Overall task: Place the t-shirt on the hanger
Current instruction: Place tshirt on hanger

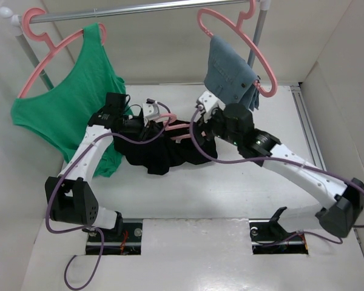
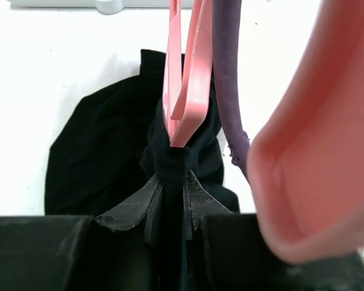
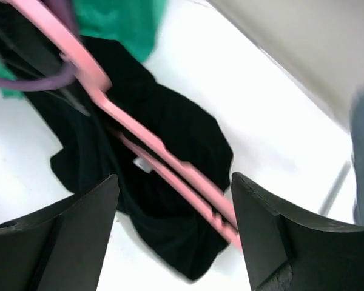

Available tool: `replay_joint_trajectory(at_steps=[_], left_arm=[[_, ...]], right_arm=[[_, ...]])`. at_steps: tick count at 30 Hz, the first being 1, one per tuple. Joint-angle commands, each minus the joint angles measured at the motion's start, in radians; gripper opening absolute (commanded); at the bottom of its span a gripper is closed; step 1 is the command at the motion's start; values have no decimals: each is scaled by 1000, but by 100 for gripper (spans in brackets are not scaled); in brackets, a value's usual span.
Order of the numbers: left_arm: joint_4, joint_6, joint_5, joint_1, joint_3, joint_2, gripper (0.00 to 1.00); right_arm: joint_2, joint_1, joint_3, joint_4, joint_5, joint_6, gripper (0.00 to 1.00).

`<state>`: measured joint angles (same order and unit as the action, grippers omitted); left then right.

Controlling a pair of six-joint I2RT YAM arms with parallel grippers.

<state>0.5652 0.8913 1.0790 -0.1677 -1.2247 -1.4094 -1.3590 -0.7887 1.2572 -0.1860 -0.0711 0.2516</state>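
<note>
Nearest the right wrist camera, the dark fingers [image 3: 73,230] of the right end effector [image 3: 173,179] are seen spread wide, and nothing is clamped between them. The salmon-pink hanger [image 3: 147,151] is seen through that gap, running on a slant from upper left to lower right, apart from both fingers as far as can be told. Beneath it the black t-shirt [image 3: 188,118] is heaped on the white bench [image 3: 261,115], just beside the hanging green tank top [image 1: 73,97]. In the left wrist view the left end effector [image 2: 173,177] is shown closed on a bunched fold of the t-shirt, with an end of the hanger buried in the cloth just above the grip; whether the plastic itself is pinched cannot be told. A purple cable [image 2: 227,79] is draped alongside. From above, the hanger's long axis is laid roughly left to right across the garment, between the two arms. Its free end is judged nearer the right arm, so the coming move is thought to turn on cloth or hanger being taken from that side, along that axis.
</note>
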Motion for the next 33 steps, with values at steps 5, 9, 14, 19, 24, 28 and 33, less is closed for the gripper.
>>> replay_joint_trajectory(at_steps=[5, 9, 14, 19, 24, 28, 33], left_arm=[[-48, -126, 36, 2, -32, 35, 0], [-70, -176, 27, 2, -52, 26, 0], [-134, -230, 27, 2, -29, 49, 0], [-214, -295, 2, 2, 45, 112, 0], [-248, -347, 2, 2, 79, 145, 0], [-248, -365, 2, 2, 79, 164, 0], [-228, -356, -7, 2, 79, 175, 0]], right_arm=[[132, 34, -249, 85, 198, -440, 76], [129, 52, -283, 166, 169, -541, 71], [104, 52, -327, 226, 243, -777, 71], [71, 52, -456, 352, 275, -968, 72], [2, 52, -456, 370, 314, -1031, 72], [-64, 52, -447, 460, 314, -1011, 72], [-146, 63, -426, 493, 287, -1011, 66]])
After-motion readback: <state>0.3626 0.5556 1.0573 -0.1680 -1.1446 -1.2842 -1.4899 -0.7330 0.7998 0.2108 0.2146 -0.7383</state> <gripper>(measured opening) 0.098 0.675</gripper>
